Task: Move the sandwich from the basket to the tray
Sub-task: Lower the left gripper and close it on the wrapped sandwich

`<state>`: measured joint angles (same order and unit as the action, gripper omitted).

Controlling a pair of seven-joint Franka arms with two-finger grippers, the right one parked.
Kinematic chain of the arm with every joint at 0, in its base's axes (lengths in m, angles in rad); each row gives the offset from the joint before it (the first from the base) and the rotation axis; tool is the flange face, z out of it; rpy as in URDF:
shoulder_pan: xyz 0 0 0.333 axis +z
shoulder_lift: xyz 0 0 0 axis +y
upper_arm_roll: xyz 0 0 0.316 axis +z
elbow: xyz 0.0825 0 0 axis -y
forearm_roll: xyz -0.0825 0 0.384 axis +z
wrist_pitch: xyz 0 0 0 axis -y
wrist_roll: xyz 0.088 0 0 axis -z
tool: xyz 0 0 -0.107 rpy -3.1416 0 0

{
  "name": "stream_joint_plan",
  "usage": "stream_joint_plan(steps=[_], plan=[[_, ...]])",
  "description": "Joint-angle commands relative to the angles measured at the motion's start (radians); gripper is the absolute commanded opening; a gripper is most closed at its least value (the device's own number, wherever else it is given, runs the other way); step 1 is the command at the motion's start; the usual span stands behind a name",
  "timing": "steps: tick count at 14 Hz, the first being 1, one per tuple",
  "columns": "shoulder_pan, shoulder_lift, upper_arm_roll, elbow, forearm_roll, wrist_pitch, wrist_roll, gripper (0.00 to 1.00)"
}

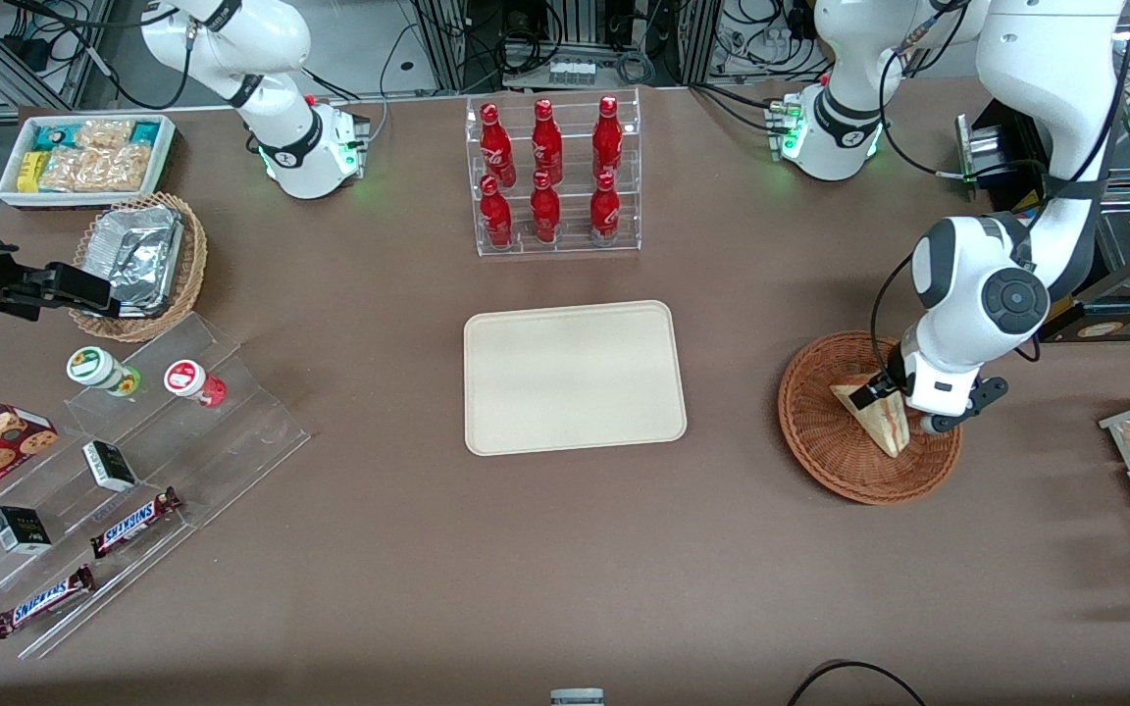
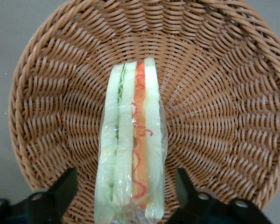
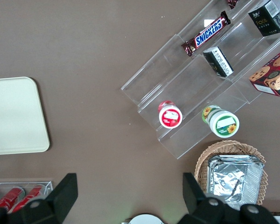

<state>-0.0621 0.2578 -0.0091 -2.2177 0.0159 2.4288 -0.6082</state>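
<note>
Brown woven wicker is making up the round, shallow basket (image 1: 825, 441), which is sitting on the table (image 1: 565, 588) toward the working arm's end. The sandwich (image 1: 874, 417) is lying inside the basket, and the hand (image 1: 884, 384) is hanging just above the sandwich's wide end. In the left wrist view the two black fingers (image 2: 60, 193) are standing apart, one on each side of the sandwich (image 2: 130, 149), with gaps showing between them and the bread. They are not squeezing it.

The sandwich is a long wedge. In the front view its wide end is sitting under the hand and its thin tip is pointing toward the front camera, so its long line is running from far to near. It is resting on its side edge, so the layers are facing up: pale soft bread, a green strip, and a red-orange strip. Shiny clear wrap is covering it.

The basket (image 2: 224, 93) is bumpy, with ropes of wicker going round and round.

The tray (image 1: 575, 378) is lying flat in the middle of the table, well apart from the basket. It is smooth, cream-beige, and shaped like a rectangle with round corners and a low rim.
</note>
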Motion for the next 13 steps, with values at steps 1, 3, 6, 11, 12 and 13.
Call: stream_joint_plan(steps=[1, 3, 6, 11, 12, 13], plan=[[0.002, 0.014, -0.003, -0.002, 0.016, 0.03, -0.024, 0.68], [0.002, 0.012, -0.003, -0.002, 0.016, 0.026, -0.022, 0.21], [0.002, 0.005, -0.003, 0.004, 0.016, 0.015, -0.015, 0.0], [-0.019, -0.084, -0.017, 0.146, 0.029, -0.233, -0.007, 0.0], [-0.047, -0.092, -0.019, 0.2, 0.029, -0.3, -0.007, 0.0], [-0.071, -0.091, -0.02, 0.264, 0.029, -0.376, -0.007, 0.0]])
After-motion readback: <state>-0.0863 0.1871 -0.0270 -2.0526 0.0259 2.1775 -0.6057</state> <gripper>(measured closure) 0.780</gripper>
